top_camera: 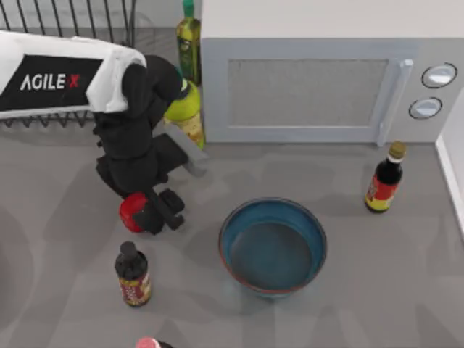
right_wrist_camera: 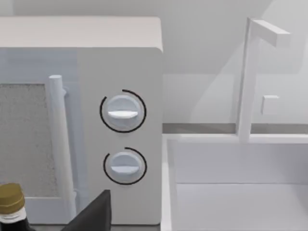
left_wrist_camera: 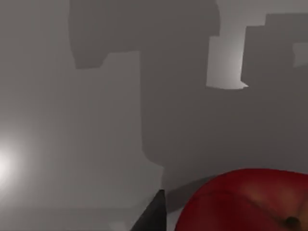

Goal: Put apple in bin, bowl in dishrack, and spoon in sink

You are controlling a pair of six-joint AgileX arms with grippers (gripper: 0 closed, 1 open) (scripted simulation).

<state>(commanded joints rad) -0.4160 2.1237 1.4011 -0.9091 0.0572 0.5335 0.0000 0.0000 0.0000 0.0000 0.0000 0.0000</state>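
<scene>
The glossy red apple (top_camera: pixel 129 211) lies left of the table's middle, with my left gripper (top_camera: pixel 143 214) shut on it from above. Seen close in the left wrist view, the apple (left_wrist_camera: pixel 245 202) sits beside one dark finger (left_wrist_camera: pixel 153 217) over the grey table. The teal-blue bowl (top_camera: pixel 272 246) stands upright to its right, apart from the gripper. The wire dishrack (top_camera: pixel 72 22) is at the back left, partly under my left arm. The white sink (right_wrist_camera: pixel 240 192) lies to the right of the microwave. My right gripper (right_wrist_camera: pixel 94 216) faces it. The spoon and the bin are out of view.
A white microwave (top_camera: pixel 312 80) fills the back. Two green bottles (top_camera: pixel 190 43) stand at its left corner, close to my left arm. Dark red-labelled bottles stand at the front left (top_camera: pixel 133 275) and at the right (top_camera: pixel 384 181). A pink-capped item (top_camera: pixel 148 343) pokes in at the front edge.
</scene>
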